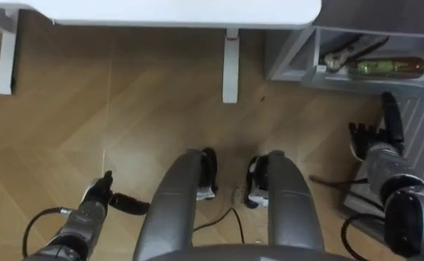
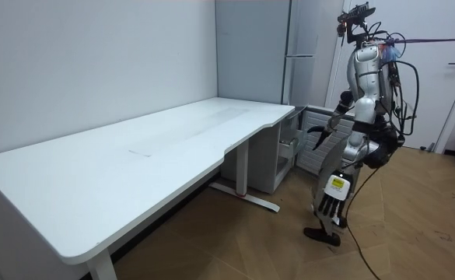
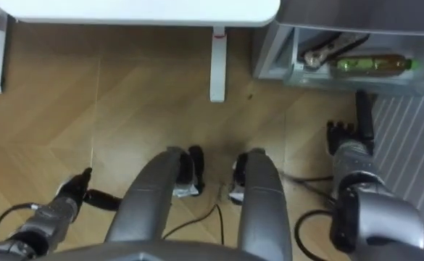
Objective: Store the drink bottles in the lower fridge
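The robot stands on the wooden floor [image 1: 125,109] with the white surface [image 1: 183,11] at 12 o'clock and the open lower fridge compartment [image 1: 293,52] at 2 o'clock. A brown bottle [image 1: 389,68] with a green label lies on its side inside that compartment, beside a pale item [image 1: 340,58] too unclear to name. The right hand [image 1: 371,138] is at 3 o'clock, just below the compartment and apart from the bottle. Its fingers are loosely straight and hold nothing. The left hand [image 1: 96,199] hangs at 8 o'clock over the floor, fingers relaxed and empty.
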Motion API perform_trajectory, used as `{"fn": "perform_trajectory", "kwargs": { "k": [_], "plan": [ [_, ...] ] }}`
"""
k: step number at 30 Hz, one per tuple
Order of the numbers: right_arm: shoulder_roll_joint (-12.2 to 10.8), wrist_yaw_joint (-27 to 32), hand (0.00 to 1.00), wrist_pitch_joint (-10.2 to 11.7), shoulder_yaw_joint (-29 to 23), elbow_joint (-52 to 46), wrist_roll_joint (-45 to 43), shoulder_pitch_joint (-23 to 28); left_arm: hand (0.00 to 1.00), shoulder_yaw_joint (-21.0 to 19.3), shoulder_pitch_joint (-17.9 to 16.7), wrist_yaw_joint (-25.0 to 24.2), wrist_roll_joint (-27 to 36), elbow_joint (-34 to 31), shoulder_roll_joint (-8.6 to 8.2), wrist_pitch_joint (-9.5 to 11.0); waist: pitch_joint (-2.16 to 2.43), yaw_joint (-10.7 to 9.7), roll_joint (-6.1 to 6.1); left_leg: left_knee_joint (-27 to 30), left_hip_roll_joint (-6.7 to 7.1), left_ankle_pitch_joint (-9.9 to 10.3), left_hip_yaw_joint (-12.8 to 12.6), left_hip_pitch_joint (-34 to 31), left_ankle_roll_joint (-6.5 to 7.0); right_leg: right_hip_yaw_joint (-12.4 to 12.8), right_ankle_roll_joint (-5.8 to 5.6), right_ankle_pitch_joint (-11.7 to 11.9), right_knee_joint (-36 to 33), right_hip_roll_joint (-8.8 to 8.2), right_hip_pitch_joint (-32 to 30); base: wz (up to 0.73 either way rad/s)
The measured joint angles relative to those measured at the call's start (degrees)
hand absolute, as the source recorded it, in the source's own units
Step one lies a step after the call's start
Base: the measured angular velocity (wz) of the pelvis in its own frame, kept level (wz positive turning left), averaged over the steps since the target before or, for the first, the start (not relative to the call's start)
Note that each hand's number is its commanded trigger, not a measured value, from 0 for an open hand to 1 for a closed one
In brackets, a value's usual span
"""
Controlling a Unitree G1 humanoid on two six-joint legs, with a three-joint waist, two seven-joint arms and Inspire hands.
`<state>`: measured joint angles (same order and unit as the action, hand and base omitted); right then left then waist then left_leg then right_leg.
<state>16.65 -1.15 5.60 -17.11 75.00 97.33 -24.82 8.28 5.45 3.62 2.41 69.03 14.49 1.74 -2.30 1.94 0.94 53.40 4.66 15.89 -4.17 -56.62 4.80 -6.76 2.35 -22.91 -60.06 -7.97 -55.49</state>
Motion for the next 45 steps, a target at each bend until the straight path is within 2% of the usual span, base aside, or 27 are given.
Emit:
{"fn": "perform_trajectory", "kwargs": {
  "k": [4,7,11,14,16,20,22,26,29,31,39,45],
  "plan": [
    [2.42,1.21,0.0,0.12,0.16,-1.08,-0.06,-1.33,0.0,0.02,-0.27,0.12,2.57,-0.96,0.61,-0.99,-0.01,1.01,0.06,3.88,0.41,0.34,0.19,-5.7,0.04,-0.31,0.21,-1.0,-4.28,-0.95,-5.41,0.14],
    [3.37,1.13,0.0,0.13,0.41,-1.4,-0.42,-1.37,0.0,0.93,-0.29,0.11,2.66,-2.09,0.86,-0.93,-0.01,1.61,0.06,5.06,1.12,0.25,0.95,-7.18,-0.17,-1.08,0.48,-1.67,-5.77,-1.8,-6.43,0.2],
    [4.47,0.67,0.0,0.11,2.63,-1.67,-0.63,-3.69,0.0,1.13,-0.24,-0.13,3.66,-2.11,1.07,-0.83,-0.05,1.84,0.17,7.44,1.23,0.88,1.13,-9.2,-0.36,-1.43,0.88,-2.67,-8.17,-2.62,-8.13,0.1],
    [6.35,0.31,0.0,0.05,4.22,-2.18,-0.61,-5.56,0.0,1.21,-0.22,-0.49,3.76,-2.13,1.33,-0.39,-0.13,1.8,0.38,8.44,1.97,0.91,1.22,-10.8,-0.45,-1.61,1.12,-3.44,-9.94,-3.67,-9.7,0.16],
    [6.5,0.87,0.0,-0.07,4.72,-2.15,-0.55,-5.48,0.0,1.26,-0.36,-0.65,3.85,-1.98,2.04,-0.48,-0.37,1.8,0.88,8.43,2.12,0.78,1.54,-11.19,-0.65,-2.23,1.36,-3.64,-10.05,-4.1,-9.85,0.13],
    [6.7,1.06,0.0,-0.1,6.12,-2.25,-0.62,-5.49,0.0,2.04,-0.66,-0.61,4.86,-3.08,2.71,-0.56,-0.3,1.64,1.36,8.44,2.17,0.73,1.76,-12.06,-0.72,-2.73,1.47,-3.7,-10.0,-4.43,-10.5,0.04],
    [6.98,1.87,0.0,-0.09,6.5,-2.67,-0.72,-5.54,0.0,2.02,-1.06,-0.3,4.9,-4.75,2.84,-0.27,-0.31,1.63,1.39,8.44,2.24,0.74,1.76,-12.48,-0.69,-3.49,1.78,-3.75,-9.96,-5.18,-10.65,0.0],
    [7.32,3.09,0.0,0.01,6.85,-2.74,-0.86,-5.64,0.0,1.95,-1.48,-0.33,4.91,-5.19,3.32,0.39,-0.31,1.85,1.43,8.49,2.38,0.9,1.85,-12.59,-0.41,-3.57,1.7,-3.77,-9.86,-5.27,-10.67,0.0],
    [7.37,3.66,0.0,0.64,6.78,-2.74,-0.86,-5.63,0.0,1.91,-2.39,-0.33,4.93,-5.22,4.17,0.57,-0.34,1.74,1.51,8.4,3.16,0.91,2.02,-12.58,-0.38,-3.47,1.37,-4.13,-10.26,-5.9,-10.69,0.09],
    [7.55,4.37,0.0,0.64,6.78,-2.89,-0.84,-5.64,0.0,1.89,-4.34,-0.29,5.65,-5.64,4.89,1.2,-0.36,1.77,2.0,8.42,3.54,0.94,1.82,-12.57,-0.33,-2.8,1.01,-4.4,-10.66,-6.0,-10.96,0.04],
    [7.8,12.82,0.0,0.94,7.11,-8.17,-0.78,-5.66,0.0,1.75,-10.73,0.79,5.87,-7.35,4.99,2.02,-0.32,1.83,2.52,8.21,3.67,0.93,1.69,-12.34,-0.3,-2.57,0.9,-4.47,-10.72,-6.18,-10.92,0.0],
    [8.55,15.76,0.0,1.84,9.35,-12.91,-0.85,-5.83,0.0,0.85,-12.16,0.8,5.84,-8.88,4.99,2.46,-0.34,2.28,2.57,7.96,3.31,0.97,1.58,-11.04,-0.5,-2.58,1.19,-4.72,-10.71,-6.01,-9.89,-0.01]
  ]
}}
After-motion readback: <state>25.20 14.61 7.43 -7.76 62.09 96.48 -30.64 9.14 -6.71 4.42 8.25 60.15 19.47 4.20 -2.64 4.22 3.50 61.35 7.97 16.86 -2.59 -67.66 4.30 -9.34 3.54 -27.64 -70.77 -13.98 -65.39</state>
